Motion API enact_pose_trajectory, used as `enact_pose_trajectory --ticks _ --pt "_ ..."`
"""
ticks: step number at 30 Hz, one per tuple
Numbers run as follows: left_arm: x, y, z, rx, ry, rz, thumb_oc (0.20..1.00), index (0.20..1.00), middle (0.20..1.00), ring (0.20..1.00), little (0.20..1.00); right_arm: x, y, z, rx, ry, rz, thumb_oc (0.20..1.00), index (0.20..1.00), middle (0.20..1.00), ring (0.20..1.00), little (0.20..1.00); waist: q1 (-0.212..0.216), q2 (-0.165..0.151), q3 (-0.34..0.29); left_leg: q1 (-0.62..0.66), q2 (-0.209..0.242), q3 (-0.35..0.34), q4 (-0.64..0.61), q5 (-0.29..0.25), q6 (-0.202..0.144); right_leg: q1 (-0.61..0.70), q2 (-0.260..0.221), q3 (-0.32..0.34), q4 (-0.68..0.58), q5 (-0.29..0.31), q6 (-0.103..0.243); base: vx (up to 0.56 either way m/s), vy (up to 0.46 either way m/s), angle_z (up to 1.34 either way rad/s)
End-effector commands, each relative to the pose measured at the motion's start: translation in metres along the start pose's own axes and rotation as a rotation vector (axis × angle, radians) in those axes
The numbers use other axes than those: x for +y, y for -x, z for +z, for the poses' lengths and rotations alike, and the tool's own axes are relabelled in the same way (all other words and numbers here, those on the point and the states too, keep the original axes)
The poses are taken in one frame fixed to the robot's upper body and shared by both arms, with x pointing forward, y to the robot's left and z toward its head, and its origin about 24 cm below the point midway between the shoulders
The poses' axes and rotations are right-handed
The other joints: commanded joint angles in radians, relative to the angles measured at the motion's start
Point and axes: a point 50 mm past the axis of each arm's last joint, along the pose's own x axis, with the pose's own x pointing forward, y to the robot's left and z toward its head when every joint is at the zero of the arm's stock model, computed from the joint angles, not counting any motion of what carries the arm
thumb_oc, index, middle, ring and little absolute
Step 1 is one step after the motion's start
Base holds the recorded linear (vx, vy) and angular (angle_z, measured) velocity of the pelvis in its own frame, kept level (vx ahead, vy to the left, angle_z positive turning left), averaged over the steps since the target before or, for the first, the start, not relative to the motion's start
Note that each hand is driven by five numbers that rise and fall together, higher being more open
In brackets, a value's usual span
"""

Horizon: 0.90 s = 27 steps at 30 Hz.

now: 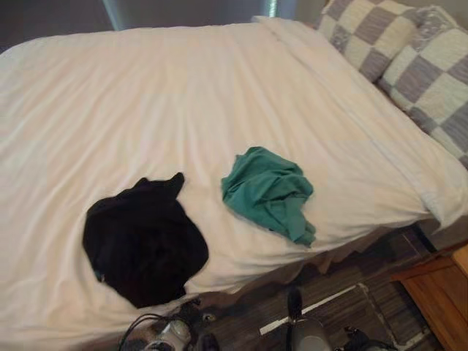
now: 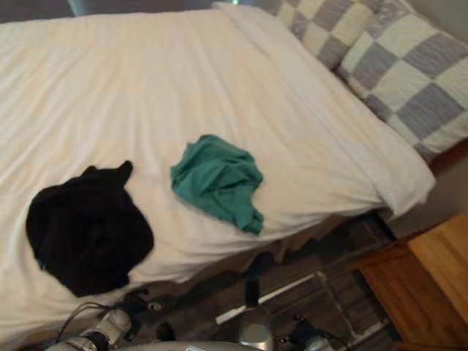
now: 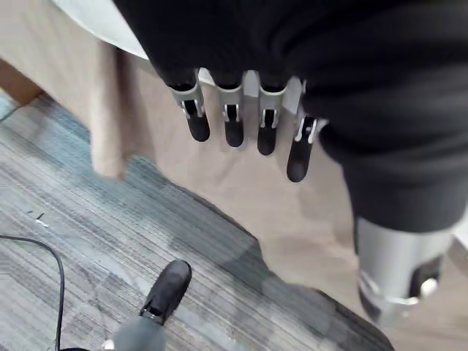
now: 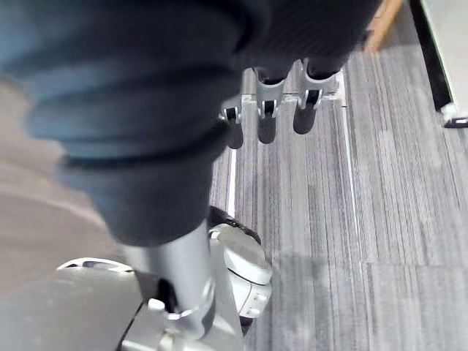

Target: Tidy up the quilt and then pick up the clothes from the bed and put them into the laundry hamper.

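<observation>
A white quilt [image 1: 183, 110] lies spread smooth over the bed. On its near part rest two garments: a crumpled black one [image 1: 142, 241] on the left and a bunched teal one [image 1: 270, 191] on the right, close to the bed's near edge. My left hand [image 3: 234, 117] hangs over the bed's tan skirt, above the floor, fingers straight and holding nothing. My right hand [image 4: 281, 102] hangs over the grey floor, fingers relaxed and empty. Both hands are above the level of the mattress, away from the clothes.
Two checked grey-and-white pillows [image 1: 409, 51] lean at the bed's head on the right. A wooden bedside cabinet [image 2: 424, 285] stands at the lower right. Grey striped carpet [image 4: 380, 190] runs along the near side of the bed.
</observation>
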Motion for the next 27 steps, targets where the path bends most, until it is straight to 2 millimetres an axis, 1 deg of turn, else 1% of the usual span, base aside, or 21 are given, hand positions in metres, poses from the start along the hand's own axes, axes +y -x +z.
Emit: enact_pose_trajectory --ticks 1,5,6,7,9,10,11,12,13,14,15,16,18,19,20,21,22,23,25,26,27 --pt "0.029 0.001 -0.019 0.078 0.028 0.101 1.000 1.000 1.000 1.000 1.000 -0.008 -0.004 0.045 -0.122 0.074 -0.011 1.000 1.000 1.000 1.000 1.000 0.060 -0.006 0.029 0.019 0.052 -0.041 -0.002 0.002 -0.078 0.032 0.028 0.078 0.028 -0.001 0.035 -0.07 -0.011 0.56" --pt "0.022 0.014 -0.071 0.258 0.194 0.126 1.000 1.000 1.000 1.000 1.000 -0.015 -0.005 0.038 -0.096 0.098 -0.030 1.000 1.000 1.000 1.000 1.000 0.113 -0.005 0.010 -0.017 0.050 -0.084 -0.002 0.022 -0.082 0.066 0.020 0.031 -0.033 -0.002 0.020 -0.01 -0.074 0.38" --pt "0.022 0.014 -0.071 0.258 0.194 0.126 1.000 1.000 1.000 1.000 1.000 -0.015 -0.005 0.038 -0.096 0.098 -0.030 1.000 1.000 1.000 1.000 1.000 0.113 -0.005 0.010 -0.017 0.050 -0.084 -0.002 0.022 -0.082 0.066 0.020 0.031 -0.033 -0.002 0.020 0.00 -0.124 0.21" --pt "0.018 0.023 -0.094 0.341 0.258 0.137 1.000 1.000 1.000 1.000 1.000 -0.020 -0.005 0.038 -0.092 0.102 -0.041 1.000 1.000 1.000 1.000 1.000 0.131 0.001 0.012 -0.024 0.052 -0.094 -0.002 0.028 -0.088 0.086 0.016 0.003 -0.067 0.001 0.021 0.01 -0.101 0.25" --pt "0.017 0.027 -0.102 0.365 0.281 0.145 1.000 1.000 1.000 1.000 1.000 -0.024 -0.005 0.038 -0.088 0.091 -0.051 1.000 1.000 1.000 1.000 1.000 0.134 0.005 0.015 -0.029 0.052 -0.102 -0.002 0.031 -0.089 0.095 0.018 0.001 -0.081 -0.004 0.016 -0.02 -0.078 0.23" --pt "0.019 0.030 -0.110 0.388 0.339 0.175 1.000 1.000 1.000 1.000 1.000 -0.038 -0.005 0.032 -0.067 0.005 -0.100 1.000 1.000 1.000 1.000 1.000 0.146 0.018 0.035 -0.055 0.047 -0.116 -0.002 0.054 -0.094 0.099 0.013 -0.011 -0.090 -0.010 0.008 -0.11 -0.037 0.34" --pt "0.023 0.029 -0.108 0.379 0.359 0.191 1.000 1.000 1.000 1.000 1.000 -0.046 -0.005 0.030 -0.063 -0.046 -0.124 1.000 1.000 1.000 1.000 1.000 0.144 0.020 0.046 -0.077 0.051 -0.109 0.012 0.072 -0.104 0.101 0.005 -0.027 -0.091 -0.010 0.005 -0.20 -0.028 0.51" --pt "0.026 0.030 -0.110 0.388 0.378 0.205 1.000 1.000 1.000 1.000 1.000 -0.056 -0.004 0.024 -0.049 -0.131 -0.165 1.000 1.000 1.000 1.000 1.000 0.135 0.018 0.050 -0.090 0.064 -0.065 0.043 0.070 -0.111 0.096 -0.015 -0.052 -0.089 -0.004 0.005 -0.21 0.036 0.75" --pt "0.029 0.033 -0.116 0.403 0.393 0.218 1.000 1.000 1.000 1.000 1.000 -0.066 -0.003 0.020 -0.046 -0.213 -0.200 1.000 1.000 1.000 1.000 1.000 0.117 0.020 0.044 -0.083 0.078 -0.036 0.070 0.039 -0.109 0.085 -0.022 -0.069 -0.084 -0.007 0.005 -0.17 0.076 0.90" --pt "0.029 0.036 -0.123 0.424 0.404 0.226 1.000 1.000 1.000 1.000 1.000 -0.069 -0.002 0.016 -0.038 -0.253 -0.209 1.000 1.000 1.000 1.000 1.000 0.109 0.026 0.039 -0.073 0.086 -0.035 0.084 0.031 -0.113 0.083 -0.018 -0.074 -0.079 -0.009 0.006 -0.04 0.153 1.09" --pt "0.034 0.043 -0.136 0.469 0.451 0.265 1.000 1.000 1.000 1.000 1.000 -0.084 0.002 -0.002 -0.003 -0.421 -0.297 1.000 1.000 1.000 1.000 1.000 0.087 0.039 0.026 -0.053 0.084 -0.029 0.053 0.038 -0.110 0.081 -0.016 -0.072 -0.066 -0.002 0.012 0.02 0.119 0.76" --pt "0.034 0.043 -0.136 0.469 0.450 0.265 1.000 1.000 1.000 1.000 1.000 -0.084 0.002 -0.002 -0.002 -0.422 -0.297 1.000 1.000 1.000 1.000 1.000 0.087 0.039 0.026 -0.051 0.084 -0.029 0.050 0.040 -0.110 0.082 -0.016 -0.072 -0.065 -0.003 0.012 0.04 0.126 0.34" --pt "0.058 0.048 -0.144 0.465 0.482 0.349 1.000 1.000 1.000 1.000 1.000 -0.102 0.009 -0.021 0.025 -0.579 -0.399 1.000 1.000 1.000 1.000 1.000 0.070 0.045 0.018 -0.028 0.086 -0.013 0.021 0.047 -0.112 0.090 -0.026 -0.079 -0.056 0.000 0.022 0.05 0.103 -0.08" --pt "0.075 0.051 -0.147 0.450 0.493 0.410 1.000 1.000 1.000 1.000 1.000 -0.115 0.015 -0.031 0.018 -0.643 -0.470 1.000 1.000 1.000 1.000 1.000 0.063 0.045 0.011 -0.014 0.084 -0.005 0.014 0.042 -0.111 0.097 -0.028 -0.078 -0.058 0.005 0.027 0.11 0.109 -0.03" --pt "0.099 0.054 -0.144 0.399 0.494 0.491 1.000 1.000 1.000 1.000 1.000 -0.126 0.023 -0.045 0.021 -0.712 -0.547 1.000 1.000 1.000 1.000 1.000 0.055 0.045 0.000 0.002 0.085 0.005 0.007 0.037 -0.113 0.109 -0.037 -0.083 -0.061 0.010 0.035 0.07 0.063 0.03" --pt "0.100 0.054 -0.144 0.399 0.493 0.491 1.000 1.000 1.000 1.000 1.000 -0.126 0.023 -0.045 0.022 -0.713 -0.547 1.000 1.000 1.000 1.000 1.000 0.056 0.043 -0.001 -0.001 0.083 0.005 0.006 0.042 -0.112 0.106 -0.038 -0.083 -0.062 0.013 0.034 0.10 0.099 0.06" --pt "0.167 0.063 -0.119 0.213 0.501 0.726 1.000 1.000 1.000 1.000 1.000 -0.161 0.042 -0.052 -0.055 -0.741 -0.725 1.000 1.000 1.000 1.000 1.000 0.042 0.039 -0.018 0.019 0.079 0.016 -0.002 0.034 -0.111 0.112 -0.050 -0.078 -0.062 0.025 0.050 0.05 0.070 0.03" --pt "0.167 0.063 -0.119 0.214 0.499 0.726 1.000 1.000 1.000 1.000 1.000 -0.160 0.042 -0.052 -0.054 -0.740 -0.725 1.000 1.000 1.000 1.000 1.000 0.043 0.038 -0.019 0.019 0.079 0.017 -0.002 0.033 -0.111 0.112 -0.051 -0.077 -0.062 0.025 0.050 0.08 0.092 0.00" --pt "0.214 0.078 -0.093 0.037 0.459 0.873 1.000 1.000 1.000 1.000 1.000 -0.191 0.060 -0.041 -0.173 -0.654 -0.815 1.000 1.000 1.000 1.000 1.000 0.035 0.035 -0.021 0.035 0.080 0.025 -0.002 0.021 -0.114 0.117 -0.057 -0.072 -0.060 0.031 0.061 0.01 0.039 -0.08" --pt "0.214 0.078 -0.093 0.038 0.458 0.873 1.000 1.000 1.000 1.000 1.000 -0.190 0.060 -0.042 -0.173 -0.653 -0.814 1.000 1.000 1.000 1.000 1.000 0.036 0.033 -0.023 0.031 0.078 0.026 -0.002 0.026 -0.113 0.112 -0.059 -0.070 -0.059 0.035 0.060 0.01 0.037 -0.11" --pt "0.246 0.094 -0.060 -0.146 0.399 0.964 1.000 1.000 1.000 1.000 1.000 -0.216 0.078 -0.027 -0.277 -0.554 -0.891 1.000 1.000 1.000 1.000 1.000 0.032 0.031 -0.024 0.043 0.079 0.031 -0.002 0.017 -0.114 0.118 -0.060 -0.068 -0.060 0.038 0.066 -0.01 0.029 -0.09"
